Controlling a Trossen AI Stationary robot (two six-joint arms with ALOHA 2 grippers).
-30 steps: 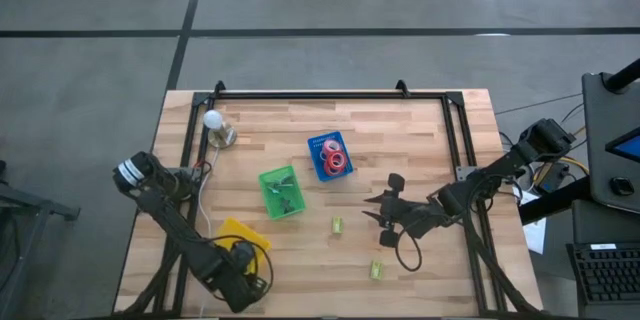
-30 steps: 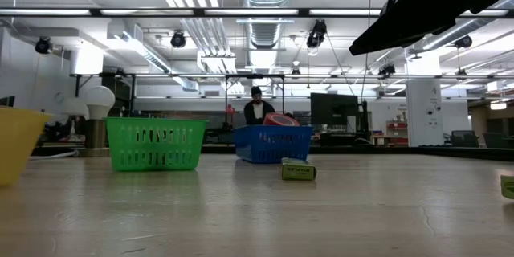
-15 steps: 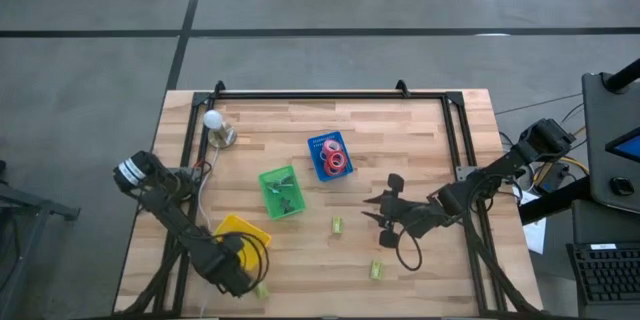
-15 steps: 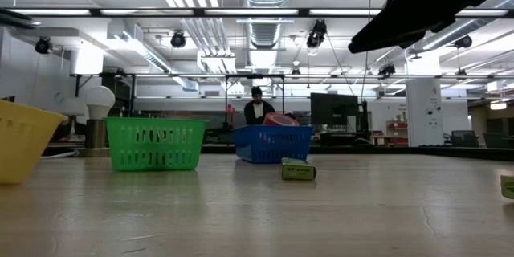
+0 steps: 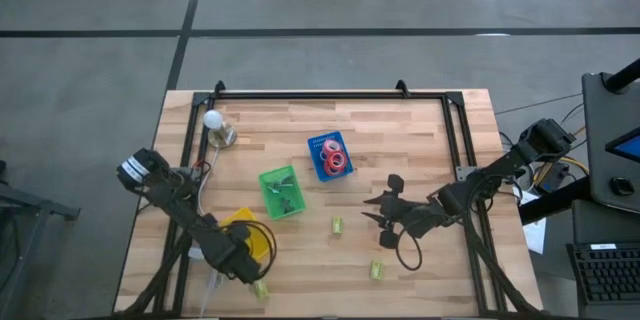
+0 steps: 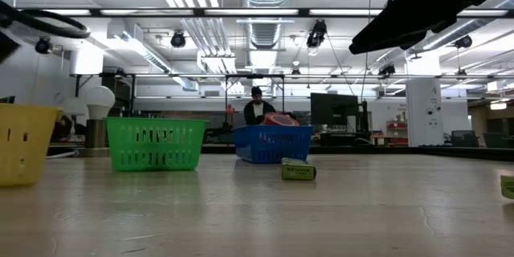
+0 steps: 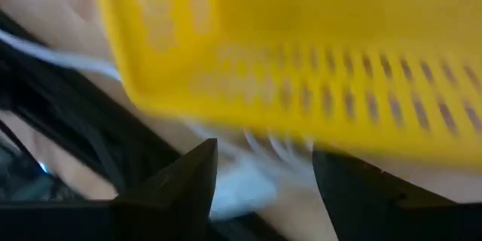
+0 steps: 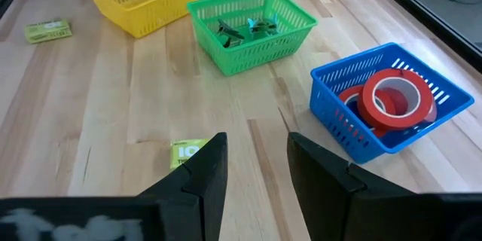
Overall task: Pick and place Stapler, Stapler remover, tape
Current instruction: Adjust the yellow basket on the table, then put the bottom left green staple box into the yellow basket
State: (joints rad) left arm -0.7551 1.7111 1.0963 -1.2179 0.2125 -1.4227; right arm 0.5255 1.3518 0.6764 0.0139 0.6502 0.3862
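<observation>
The red-pink tape rolls (image 8: 395, 94) lie in the blue basket (image 5: 330, 157). Small dark-green items lie in the green basket (image 5: 280, 192). No stapler shows. Small yellow-green boxes lie on the table (image 5: 337, 225), (image 5: 377, 270), (image 5: 260, 288). My left gripper (image 7: 263, 188) is open at the near side of the yellow basket (image 5: 245, 232), which fills its wrist view. My right gripper (image 5: 385, 210) hovers open right of the baskets, one box (image 8: 188, 151) lying just beyond its fingertips. My left gripper is open beside the yellow basket's near wall (image 7: 301, 83); whether a finger touches it, I cannot tell.
A white bulb lamp (image 5: 215, 125) stands near the far left corner. A black frame rail (image 5: 330, 93) runs along the far edge and down both sides. A white cable (image 5: 203, 195) trails by the left arm. Bare wood lies between the baskets and the near edge.
My left gripper has drawn back from the near edge toward the far edge, up to the yellow basket, uncovering a small box near the table's near edge. The yellow basket, tilted in the low view before, now stands upright and sits slightly farther right.
</observation>
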